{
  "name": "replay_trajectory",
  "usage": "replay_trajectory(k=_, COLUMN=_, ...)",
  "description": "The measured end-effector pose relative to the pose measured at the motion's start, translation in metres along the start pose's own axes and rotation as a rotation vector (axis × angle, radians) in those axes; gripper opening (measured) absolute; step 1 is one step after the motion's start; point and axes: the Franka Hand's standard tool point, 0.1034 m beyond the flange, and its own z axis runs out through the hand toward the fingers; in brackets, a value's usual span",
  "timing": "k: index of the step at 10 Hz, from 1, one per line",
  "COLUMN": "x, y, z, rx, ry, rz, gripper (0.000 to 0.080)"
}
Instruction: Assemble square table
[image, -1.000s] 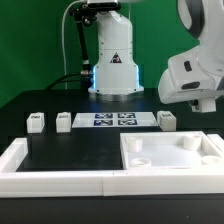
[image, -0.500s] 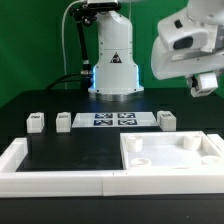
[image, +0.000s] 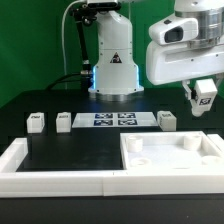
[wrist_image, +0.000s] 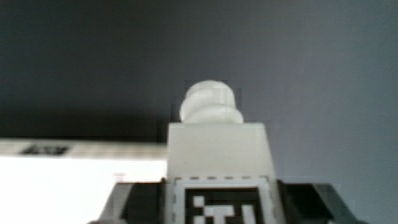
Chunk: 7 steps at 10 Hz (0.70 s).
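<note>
My gripper (image: 203, 96) hangs in the air at the exterior view's right, shut on a white tagged leg (image: 205, 93). In the wrist view that leg (wrist_image: 221, 150) fills the middle between the dark fingers (wrist_image: 135, 203), tag facing the camera and its rounded screw end (wrist_image: 210, 101) pointing away. The square table top (image: 170, 156), a white tray-like slab with round sockets, lies at the front right, below and nearer than the gripper. Three more legs stand on the black table: two at the left (image: 36, 122) (image: 64, 120) and one right of the marker board (image: 166, 119).
The marker board (image: 112, 120) lies in front of the arm's white base (image: 113, 62). A long white rim (image: 50, 172) borders the black surface at the front and left. A pale surface (wrist_image: 63, 165) shows left of the held leg in the wrist view.
The arm's wrist has turned. The gripper with the leg has risen slightly.
</note>
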Motion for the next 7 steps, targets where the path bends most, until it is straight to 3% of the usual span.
replay_trajectory(k=2, x=0.022, y=0.004, z=-0.010, rx=-0.007, ry=0.131, rz=-0.014, gripper=0.0288)
replay_trajectory(k=5, x=0.022, y=0.009, z=-0.006, rx=-0.028, ry=0.318, rz=-0.020, gripper=0.0289)
replay_trajectory(k=6, x=0.027, y=0.013, z=-0.008, rx=-0.040, ry=0.423, rz=-0.031, gripper=0.0289)
replay_trajectory(k=7, x=0.035, y=0.020, z=-0.003, rx=-0.045, ry=0.435, rz=-0.043, gripper=0.0289)
